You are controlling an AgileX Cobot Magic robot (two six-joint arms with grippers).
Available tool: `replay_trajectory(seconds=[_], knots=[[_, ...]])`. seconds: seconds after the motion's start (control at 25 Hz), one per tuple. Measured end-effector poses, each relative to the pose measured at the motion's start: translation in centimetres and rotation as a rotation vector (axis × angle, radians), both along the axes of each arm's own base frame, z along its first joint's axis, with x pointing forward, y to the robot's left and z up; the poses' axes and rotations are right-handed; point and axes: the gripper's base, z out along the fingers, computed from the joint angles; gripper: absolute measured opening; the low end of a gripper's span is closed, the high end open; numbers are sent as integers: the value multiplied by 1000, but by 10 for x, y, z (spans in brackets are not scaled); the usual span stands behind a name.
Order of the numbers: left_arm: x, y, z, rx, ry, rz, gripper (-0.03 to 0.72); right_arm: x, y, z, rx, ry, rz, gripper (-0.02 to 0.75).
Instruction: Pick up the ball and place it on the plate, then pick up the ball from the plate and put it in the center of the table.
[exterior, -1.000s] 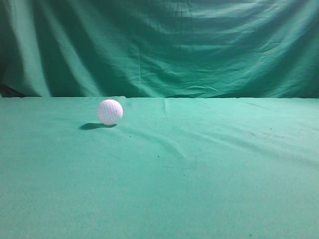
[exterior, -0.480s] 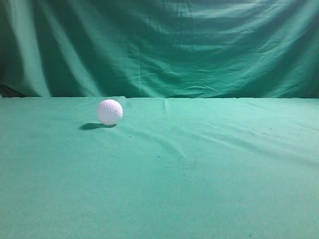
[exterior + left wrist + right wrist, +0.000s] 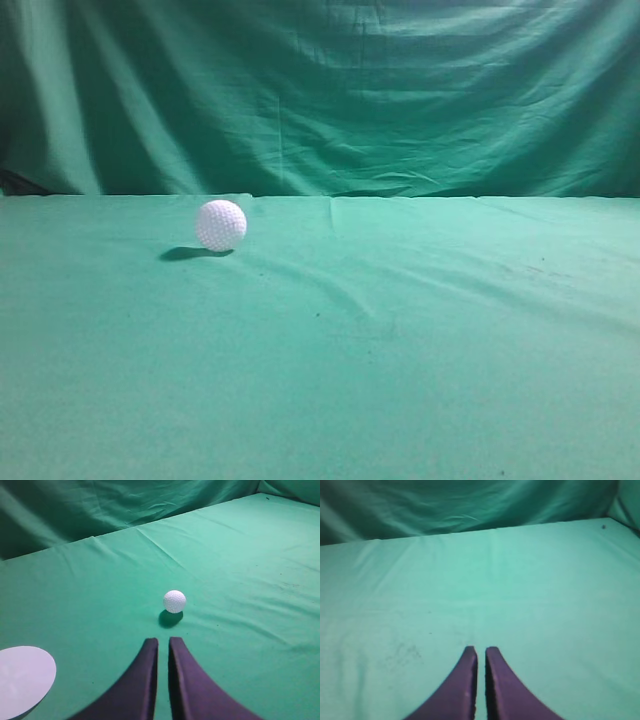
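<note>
Nearest you, both the left gripper (image 3: pixel 163 647) and the right gripper (image 3: pixel 481 655) sat closed and empty, parked clear of the work. The plate (image 3: pixel 20 677) lay left of the left gripper. Farther out, the ball (image 3: pixel 174 601) rested alone on the worktop (image 3: pixel 240 570) (untouched, I'd judge).

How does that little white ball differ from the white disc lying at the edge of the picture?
The ball is a dimpled sphere sitting whole in view; the plate is flat, smooth and cut off by the frame. The ball lies just ahead of the left gripper, the plate off to its left. Both are white and rest on the table.
</note>
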Motion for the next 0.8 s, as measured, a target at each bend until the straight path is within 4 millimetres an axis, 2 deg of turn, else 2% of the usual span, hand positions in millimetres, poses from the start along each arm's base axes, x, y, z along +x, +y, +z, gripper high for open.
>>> replay_trajectory(seconds=[0.2,0.8], knots=[[0,0,0,0,0,0,57,0,-4,-3,10,25,-85,48],[0,0,0,0,0,0,57,-1,-5,-6,-20,50,-86,48]])
